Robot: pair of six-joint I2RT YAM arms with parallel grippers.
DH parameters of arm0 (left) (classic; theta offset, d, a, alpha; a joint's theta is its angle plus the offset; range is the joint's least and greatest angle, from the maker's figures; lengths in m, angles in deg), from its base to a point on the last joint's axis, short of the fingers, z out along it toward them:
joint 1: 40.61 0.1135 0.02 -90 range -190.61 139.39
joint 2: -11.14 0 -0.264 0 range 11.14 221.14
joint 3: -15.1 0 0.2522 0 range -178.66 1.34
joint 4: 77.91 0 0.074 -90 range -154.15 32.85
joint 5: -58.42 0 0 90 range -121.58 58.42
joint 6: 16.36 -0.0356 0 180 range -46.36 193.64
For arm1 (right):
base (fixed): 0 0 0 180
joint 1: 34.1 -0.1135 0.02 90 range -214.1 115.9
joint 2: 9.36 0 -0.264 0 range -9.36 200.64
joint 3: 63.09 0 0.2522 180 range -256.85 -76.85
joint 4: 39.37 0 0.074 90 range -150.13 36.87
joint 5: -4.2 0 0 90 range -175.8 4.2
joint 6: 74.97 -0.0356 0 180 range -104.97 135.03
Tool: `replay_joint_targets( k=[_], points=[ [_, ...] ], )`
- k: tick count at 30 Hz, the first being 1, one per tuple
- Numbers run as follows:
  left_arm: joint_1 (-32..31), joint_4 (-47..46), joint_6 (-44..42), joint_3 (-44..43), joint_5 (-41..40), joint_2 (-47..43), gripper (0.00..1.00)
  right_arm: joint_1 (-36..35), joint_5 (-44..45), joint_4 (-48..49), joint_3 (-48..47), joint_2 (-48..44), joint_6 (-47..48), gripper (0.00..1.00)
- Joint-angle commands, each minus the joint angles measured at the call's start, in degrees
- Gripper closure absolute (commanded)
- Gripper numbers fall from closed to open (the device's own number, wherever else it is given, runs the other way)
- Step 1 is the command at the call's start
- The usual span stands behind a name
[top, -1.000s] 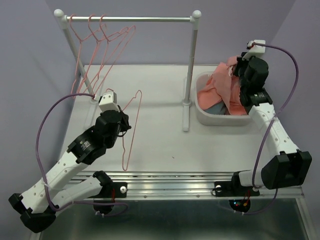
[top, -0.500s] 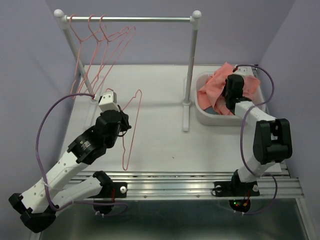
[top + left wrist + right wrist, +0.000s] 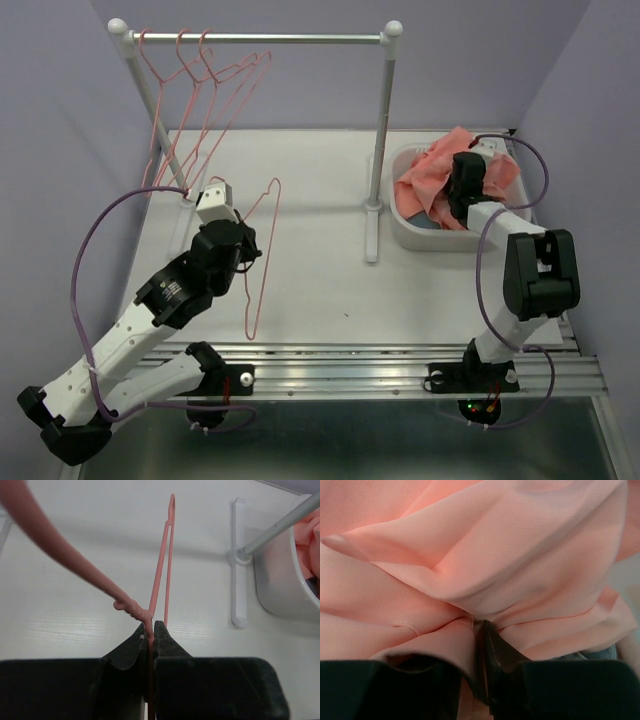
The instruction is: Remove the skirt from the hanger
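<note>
Your left gripper (image 3: 151, 626) is clamped tight on the twisted neck of the pink wire hanger (image 3: 131, 611), which reaches out over the tabletop (image 3: 320, 290), in front of the clothes rack (image 3: 381, 120). The peach-pink skirt (image 3: 425, 180) is off the hanger and bunched in the white bin (image 3: 400, 232) at the right, well apart from it. Your right gripper (image 3: 479, 630) is down in that bin with skirt cloth folded between its fingers. The jaws look barely apart, but I can't tell whether they are pinching or loose.
</note>
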Motion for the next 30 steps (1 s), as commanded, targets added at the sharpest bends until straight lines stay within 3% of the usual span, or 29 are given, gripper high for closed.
replay_joint_targets(
  k=[1,2,4,14,20,26,30],
  points=[
    [-0.20,-3.06,-0.90,-2.79,-2.33,0.09,1.00,0.93,0.73,-6.22,1.62,-5.54,-1.00,0.53],
    [-0.20,-3.24,-0.81,-2.79,-2.59,0.09,1.00,0.93,0.73,-6.40,1.71,-7.21,-0.91,0.41],
    [-0.20,-3.85,-0.90,-2.17,-2.59,0.36,1.00,0.93,0.47,-7.71,1.27,-12.04,-0.21,0.00],
    [-0.20,-6.31,-3.62,-6.20,-4.35,4.92,1.00,0.93,-7.44,-15.89,-3.39,-27.25,-0.82,0.00],
    [-0.20,-15.71,-14.24,-15.07,-5.05,12.30,1.00,0.93,-15.70,-13.87,-0.32,-35.69,-0.99,0.00],
    [-0.11,-27.75,-30.94,-22.89,-6.02,21.18,1.00,0.93,-14.57,-10.19,3.81,-40.97,-2.05,0.00],
    [0.68,-28.90,-38.51,-30.90,-4.79,27.07,1.00,0.93,-15.09,-7.98,5.40,-42.29,-2.49,0.00]
  ],
)
